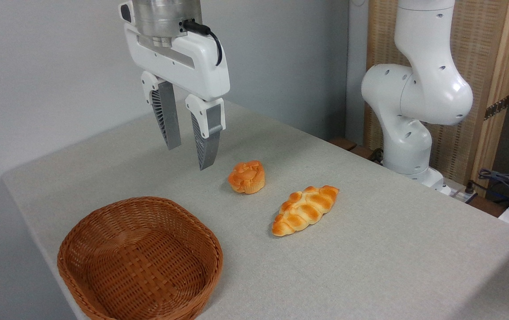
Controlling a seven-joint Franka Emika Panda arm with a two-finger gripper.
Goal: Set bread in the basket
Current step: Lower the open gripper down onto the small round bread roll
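The white tool (189,155) with two grey ribbed fingers hung in the air above the table, pointing down. Its fingers (169,120) were a little way apart, with an empty gap between them, and it held nothing. A black cable curled out from the silver round part on top of it.

Just to the right of the finger tips and lower down sat the small round orange-golden bun with a bumpy top and ribbed sides (247,177). It rested on the table, tipped a bit toward the camera, and the tool did not touch it.

Further right and closer to the camera lay the longer golden braided loaf (304,210). It was near the bun, but the two did not touch.

Below the tool and to the left, close to the front edge, stood the wide, shallow, reddish-brown woven wicker basket (103,231) with rounded corners. Nothing was inside it. The bun was well outside the basket, up and to the right of its rim.

All of these things sat on the pale grey cloth-covered table (392,249).

At the far right side stood the fat white arm (414,98) of the robot, in front of a light wooden panel (490,53).
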